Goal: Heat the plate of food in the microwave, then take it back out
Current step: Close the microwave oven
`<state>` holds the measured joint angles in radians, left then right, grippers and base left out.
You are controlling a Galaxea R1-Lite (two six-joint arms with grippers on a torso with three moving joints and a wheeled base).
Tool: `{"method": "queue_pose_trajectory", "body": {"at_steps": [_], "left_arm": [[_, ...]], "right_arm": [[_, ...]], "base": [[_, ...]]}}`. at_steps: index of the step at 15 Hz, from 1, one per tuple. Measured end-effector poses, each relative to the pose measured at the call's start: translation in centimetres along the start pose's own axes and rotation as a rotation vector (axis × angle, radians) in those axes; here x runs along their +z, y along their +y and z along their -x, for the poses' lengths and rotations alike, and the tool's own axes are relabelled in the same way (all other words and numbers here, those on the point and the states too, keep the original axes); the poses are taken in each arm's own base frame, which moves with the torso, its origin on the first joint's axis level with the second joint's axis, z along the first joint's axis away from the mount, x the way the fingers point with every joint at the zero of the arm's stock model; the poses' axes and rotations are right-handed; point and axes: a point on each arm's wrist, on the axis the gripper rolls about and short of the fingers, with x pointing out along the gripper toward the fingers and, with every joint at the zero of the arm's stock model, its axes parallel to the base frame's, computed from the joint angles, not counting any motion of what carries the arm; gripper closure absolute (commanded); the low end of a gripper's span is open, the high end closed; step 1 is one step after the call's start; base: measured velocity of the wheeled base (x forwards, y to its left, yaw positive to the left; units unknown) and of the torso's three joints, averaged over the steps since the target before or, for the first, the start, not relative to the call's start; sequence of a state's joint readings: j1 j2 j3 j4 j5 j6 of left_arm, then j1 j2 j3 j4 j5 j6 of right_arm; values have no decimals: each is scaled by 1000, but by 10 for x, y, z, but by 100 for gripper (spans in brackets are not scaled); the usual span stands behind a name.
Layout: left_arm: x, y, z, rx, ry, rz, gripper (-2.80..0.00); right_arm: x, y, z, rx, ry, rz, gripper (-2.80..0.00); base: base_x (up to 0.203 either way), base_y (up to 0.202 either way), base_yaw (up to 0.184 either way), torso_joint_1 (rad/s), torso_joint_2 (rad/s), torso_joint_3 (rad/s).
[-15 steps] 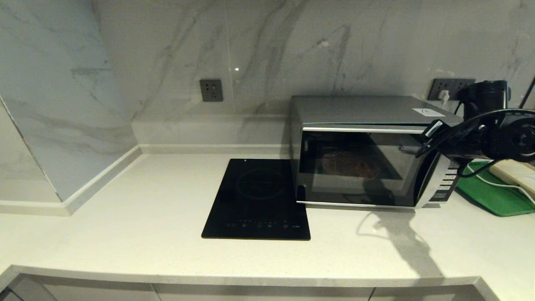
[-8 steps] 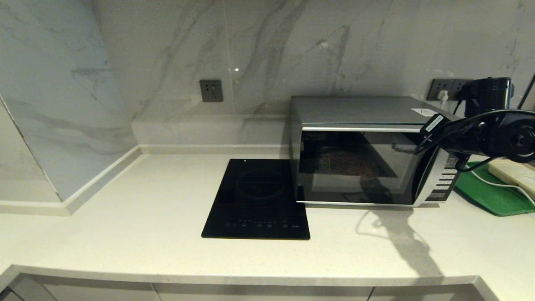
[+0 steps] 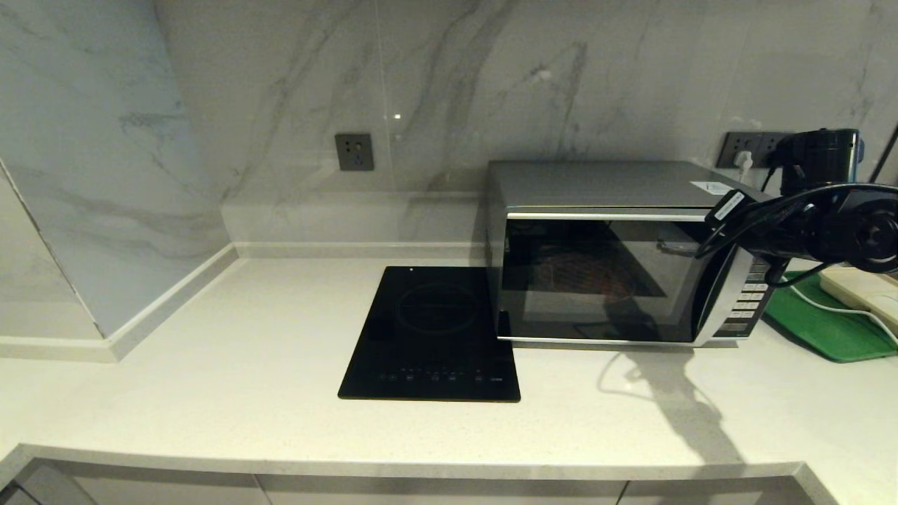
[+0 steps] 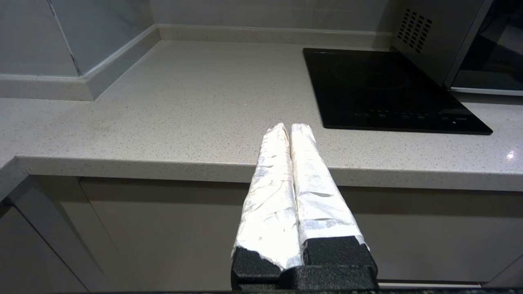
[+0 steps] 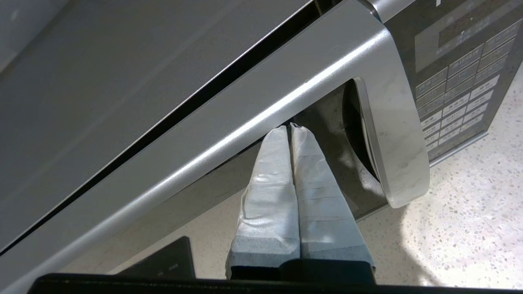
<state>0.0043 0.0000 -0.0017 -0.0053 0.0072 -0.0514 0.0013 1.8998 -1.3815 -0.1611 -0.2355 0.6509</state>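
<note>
The silver microwave (image 3: 603, 184) stands at the back right of the counter with its dark glass door still slightly ajar. Behind the glass the plate of food (image 3: 588, 275) shows only as a dim round shape. My right arm (image 3: 807, 235) reaches in from the right at the door's handle side. In the right wrist view my right gripper (image 5: 289, 127) is shut and empty, its taped tips against the door just beside the curved silver handle (image 5: 392, 139); the button panel (image 5: 461, 77) lies beyond. My left gripper (image 4: 290, 126) is shut and empty, parked low at the counter's front edge.
A flat black induction cooktop (image 3: 435, 333) lies just left of the microwave. A green tray (image 3: 828, 330) holding a cream box (image 3: 863, 291) sits to its right, with a black appliance (image 3: 817, 161) and wall sockets behind. Marble walls close the left and back.
The microwave door swung a little further toward closed but is still slightly ajar. My right arm moved a little toward the microwave with it. The left arm stayed still.
</note>
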Motion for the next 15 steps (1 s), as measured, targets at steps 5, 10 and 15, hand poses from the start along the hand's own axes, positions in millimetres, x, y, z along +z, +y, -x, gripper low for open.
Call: {"method": "queue_pose_trajectory", "body": {"at_steps": [5, 10, 15], "left_arm": [[0, 0, 0, -1, 0, 0, 0], [0, 0, 0, 0, 0, 0, 0], [0, 0, 0, 0, 0, 0, 0]], "right_arm": [[1, 3, -7, 35, -46, -15, 0], [-1, 0, -2, 22, -26, -6, 0], [6, -12, 55, 5, 22, 36, 0]], "base": [[0, 0, 0, 0, 0, 0], [0, 0, 0, 0, 0, 0], [0, 0, 0, 0, 0, 0]]}}
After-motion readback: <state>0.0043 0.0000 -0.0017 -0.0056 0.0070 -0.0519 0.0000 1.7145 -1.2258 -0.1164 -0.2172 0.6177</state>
